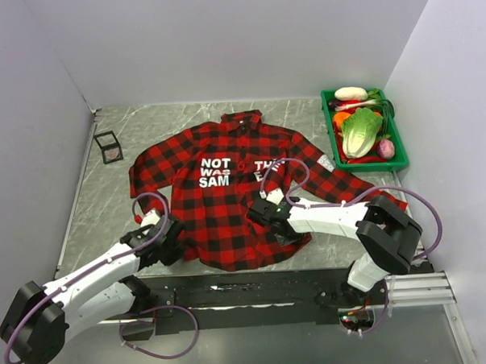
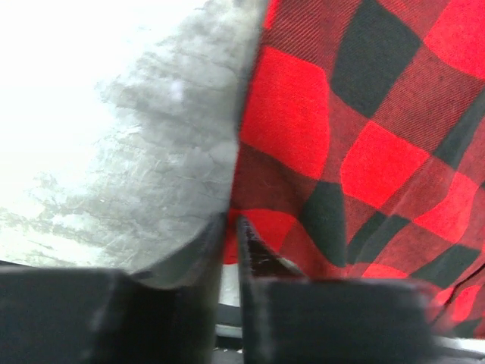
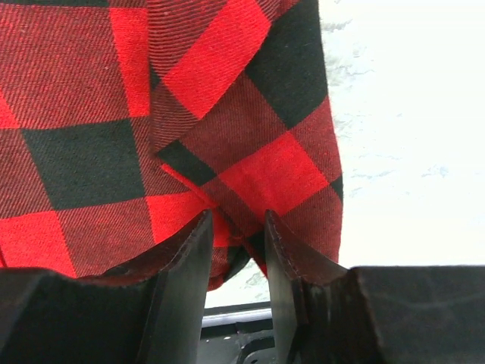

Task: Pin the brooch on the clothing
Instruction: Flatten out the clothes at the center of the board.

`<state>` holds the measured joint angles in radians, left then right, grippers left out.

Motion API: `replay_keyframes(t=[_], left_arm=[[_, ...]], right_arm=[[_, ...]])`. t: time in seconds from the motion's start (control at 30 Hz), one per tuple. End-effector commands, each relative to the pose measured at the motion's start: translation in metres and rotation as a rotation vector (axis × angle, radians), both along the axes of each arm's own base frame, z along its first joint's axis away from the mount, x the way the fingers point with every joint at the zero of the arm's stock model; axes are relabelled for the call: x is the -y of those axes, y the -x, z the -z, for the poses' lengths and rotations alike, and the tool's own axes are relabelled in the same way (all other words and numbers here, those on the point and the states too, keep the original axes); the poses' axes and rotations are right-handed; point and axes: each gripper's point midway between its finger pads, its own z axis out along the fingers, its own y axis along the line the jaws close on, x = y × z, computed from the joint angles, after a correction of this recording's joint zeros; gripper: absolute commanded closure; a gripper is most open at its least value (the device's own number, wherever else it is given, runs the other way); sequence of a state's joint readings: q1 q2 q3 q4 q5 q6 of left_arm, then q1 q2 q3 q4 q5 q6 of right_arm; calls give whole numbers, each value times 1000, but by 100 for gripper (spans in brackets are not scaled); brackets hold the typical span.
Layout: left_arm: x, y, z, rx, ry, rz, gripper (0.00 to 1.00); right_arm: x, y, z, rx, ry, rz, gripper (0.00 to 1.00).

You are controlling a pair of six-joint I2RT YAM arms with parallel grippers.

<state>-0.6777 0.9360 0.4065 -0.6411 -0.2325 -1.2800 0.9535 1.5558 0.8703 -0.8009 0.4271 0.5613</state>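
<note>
Left arm [image 1: 94,277] and right arm [image 1: 325,217] stretched low toward shirt [image 1: 228,207].
Left gripper [image 2: 227,231] pinched its hem; right gripper [image 3: 237,227] still part open around a fold.

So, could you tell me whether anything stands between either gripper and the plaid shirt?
Nothing visible does. The shirt has its bottom hem right between the jaws of the left gripper and of the right gripper, each at one lower corner.
</note>
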Motion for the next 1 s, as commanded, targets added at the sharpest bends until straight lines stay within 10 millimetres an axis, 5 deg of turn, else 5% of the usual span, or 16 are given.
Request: replay_keyframes(t=[0.0, 0.43, 0.67, 0.83, 0.97], left_arm=[[-7, 13, 7, -27, 12, -51, 99], [-23, 5, -23, 151, 185, -296, 99], [-23, 8, -18, 116, 145, -271, 99], [-24, 1, -28, 140, 128, -273, 99], [-25, -6, -44, 180, 120, -271, 99]], right_arm=[[3, -7, -5, 38, 38, 23, 59], [8, -6, -1, 21, 98, 42, 66], [5, -10, -12, 52, 65, 67, 100], [6, -21, -35, 104, -11, 108, 100], [25, -27, -43, 121, -9, 164, 100]])
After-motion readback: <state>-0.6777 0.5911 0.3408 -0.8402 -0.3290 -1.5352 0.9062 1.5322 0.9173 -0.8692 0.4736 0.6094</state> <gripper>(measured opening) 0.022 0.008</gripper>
